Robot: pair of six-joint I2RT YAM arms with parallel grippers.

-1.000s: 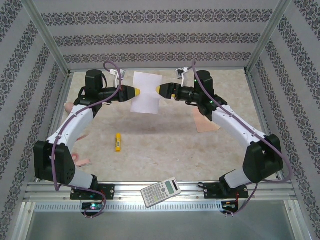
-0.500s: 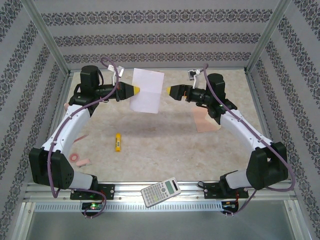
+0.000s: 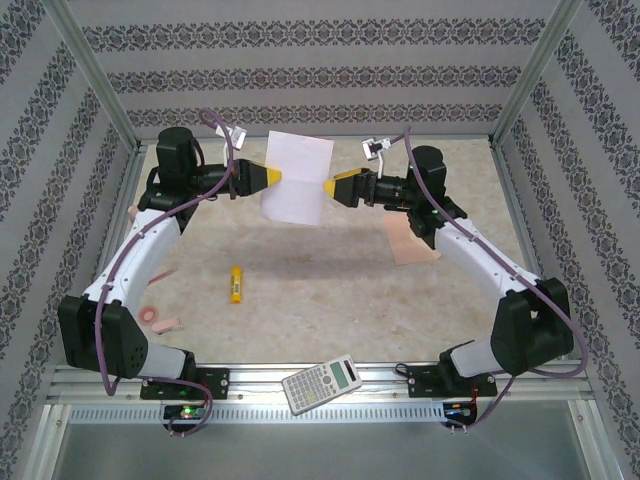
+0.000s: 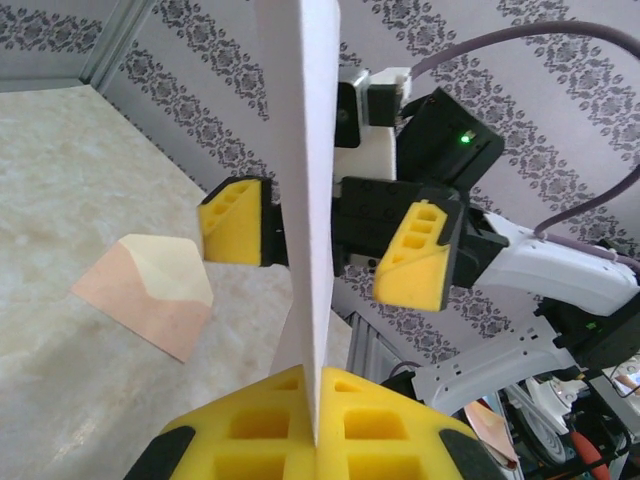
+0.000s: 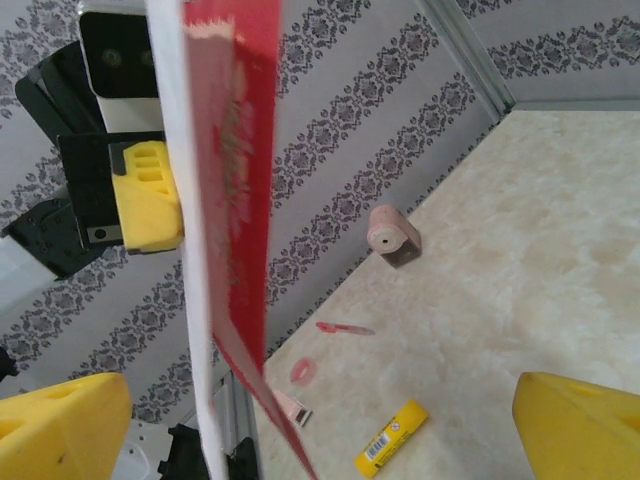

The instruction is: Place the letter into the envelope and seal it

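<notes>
Envelope (image 3: 405, 248) half behind right arm (image 3: 470, 250) (top view), letter (image 3: 296, 178) edge-on (left wrist view)

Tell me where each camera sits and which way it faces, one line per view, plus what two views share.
Top external: above and behind the bases, looking down at the table; both arms show, meeting at the letter.
Left wrist: on the left arm, facing along the left gripper, shut on the letter's edge, toward the open right gripper and the envelope.
Right wrist: on the right arm, facing the letter's red-bordered side between its own yellow fingers.
Shared: both wrist views see the letter.
</notes>
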